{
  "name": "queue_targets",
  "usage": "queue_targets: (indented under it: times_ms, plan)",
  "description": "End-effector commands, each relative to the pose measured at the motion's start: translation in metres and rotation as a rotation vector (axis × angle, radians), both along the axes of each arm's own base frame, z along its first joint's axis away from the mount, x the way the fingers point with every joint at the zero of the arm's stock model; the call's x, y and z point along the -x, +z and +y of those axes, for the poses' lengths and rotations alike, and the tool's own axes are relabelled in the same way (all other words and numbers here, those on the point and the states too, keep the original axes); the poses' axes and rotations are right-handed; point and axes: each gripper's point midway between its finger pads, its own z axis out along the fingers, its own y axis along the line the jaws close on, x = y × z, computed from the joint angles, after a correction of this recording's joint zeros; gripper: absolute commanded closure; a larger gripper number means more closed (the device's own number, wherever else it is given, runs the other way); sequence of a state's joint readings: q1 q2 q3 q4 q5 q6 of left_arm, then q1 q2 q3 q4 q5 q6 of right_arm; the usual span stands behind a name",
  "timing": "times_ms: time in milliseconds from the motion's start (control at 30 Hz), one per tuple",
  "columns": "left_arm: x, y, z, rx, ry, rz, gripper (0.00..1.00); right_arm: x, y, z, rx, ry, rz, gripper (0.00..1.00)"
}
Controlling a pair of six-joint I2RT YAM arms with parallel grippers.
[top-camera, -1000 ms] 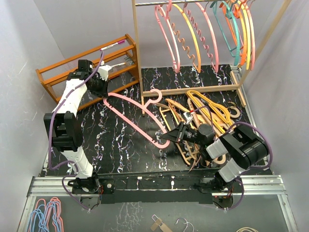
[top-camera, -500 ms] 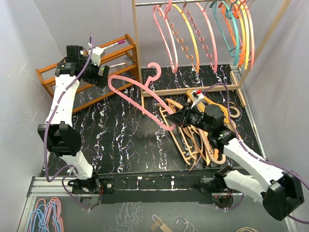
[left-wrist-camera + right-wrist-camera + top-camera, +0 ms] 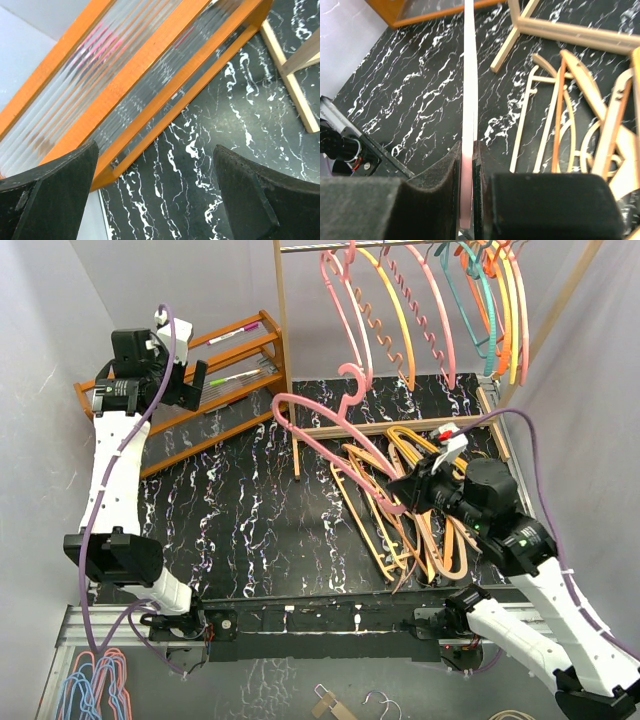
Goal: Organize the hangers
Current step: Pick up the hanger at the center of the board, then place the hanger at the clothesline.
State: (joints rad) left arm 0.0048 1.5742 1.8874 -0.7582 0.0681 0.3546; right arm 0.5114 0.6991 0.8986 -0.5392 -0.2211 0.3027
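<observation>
My right gripper is shut on the lower corner of a pink hanger and holds it off the table. Its hook points up toward the wooden frame. In the right wrist view the hanger's pale pink bar runs straight up from between the closed pads of that gripper. My left gripper is open and holds nothing. It hangs high at the far left, beside the orange rack. Between its spread fingers the rack and the black table show. A pile of orange and tan hangers lies under my right arm. Several more hangers hang on the rail.
The pale wooden frame stands at the back, and its base bar lies on the table by the pile. The orange rack fills the upper left of the left wrist view. White walls close in both sides. Tan wooden hangers lie just right of the held bar.
My left gripper has opened, let go of the pink hanger and pulled back up and left toward the rack. My right gripper has carried the hanger up and right toward the frame.
</observation>
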Motion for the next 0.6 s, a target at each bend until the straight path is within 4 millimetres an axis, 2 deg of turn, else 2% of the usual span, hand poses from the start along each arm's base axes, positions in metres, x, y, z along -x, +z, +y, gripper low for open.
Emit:
queue_targets:
  times_ms: [0, 167, 267, 433, 500, 567]
  plan:
    - [0.014, 0.005, 0.016, -0.03, 0.083, -0.022, 0.03, -0.001, 0.048, -0.018, 0.094, -0.021, -0.153, 0.92]
    - [0.024, 0.003, 0.021, -0.039, 0.098, -0.023, 0.03, -0.011, 0.089, -0.03, 0.155, -0.07, -0.268, 0.92]
    - [0.029, 0.002, 0.024, -0.039, 0.104, -0.024, 0.03, -0.024, 0.111, -0.033, 0.182, -0.104, -0.312, 0.92]
    - [0.035, -0.002, 0.026, -0.042, 0.109, -0.019, 0.03, -0.049, 0.157, -0.043, 0.18, -0.224, -0.417, 0.92]
    - [0.037, -0.001, 0.027, -0.044, 0.111, -0.023, 0.03, -0.058, 0.173, -0.045, 0.184, -0.258, -0.447, 0.92]
    - [0.038, -0.001, 0.029, -0.049, 0.114, -0.025, 0.03, -0.07, 0.181, -0.037, 0.176, -0.257, -0.458, 0.92]
